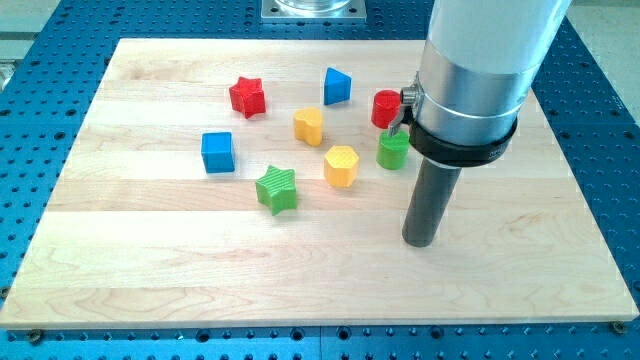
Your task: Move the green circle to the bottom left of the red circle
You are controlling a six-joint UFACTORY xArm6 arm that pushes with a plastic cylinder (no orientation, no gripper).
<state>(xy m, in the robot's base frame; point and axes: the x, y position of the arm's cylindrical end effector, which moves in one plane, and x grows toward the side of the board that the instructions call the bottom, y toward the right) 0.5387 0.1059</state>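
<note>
No fingers here: my tip rests below the green circle, apart; no writing.

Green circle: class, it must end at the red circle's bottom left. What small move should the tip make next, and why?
Probably none, or a slight retreat: the green circle already sits directly below the red circle, though barely right. My tip stands apart, toward the view's bottom right, so a leftward nudge would come from its right side.
</note>
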